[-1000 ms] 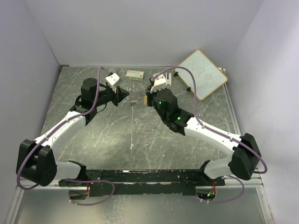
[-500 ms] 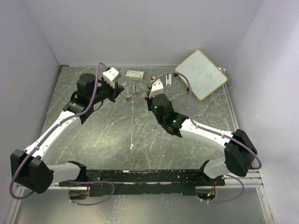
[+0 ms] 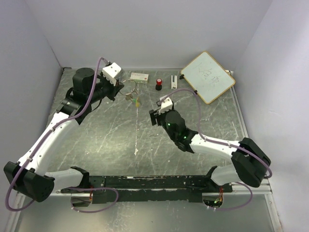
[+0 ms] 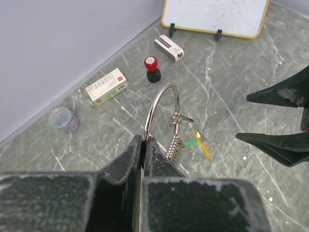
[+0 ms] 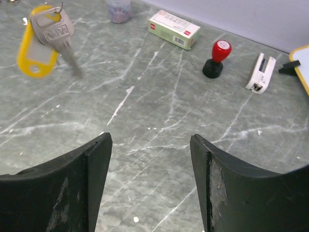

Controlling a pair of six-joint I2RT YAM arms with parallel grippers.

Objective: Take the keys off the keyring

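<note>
Since the earlier frame, the keyring (image 4: 155, 100) has travelled toward 11 o'clock with the left tool (image 4: 146, 141), which is clenched on its wire and seems to hold it clear of the worktop (image 3: 145, 140). The keys (image 5: 54, 33) dangle from the loop's lower side. At about 4 o'clock of the ring, the right tool (image 5: 148, 140) has backed off and stands released, holding nothing. Ring and keys look light, stiff and slick, and swing freely. Best to grip one key by its flat head, then work it along the wire.
</note>
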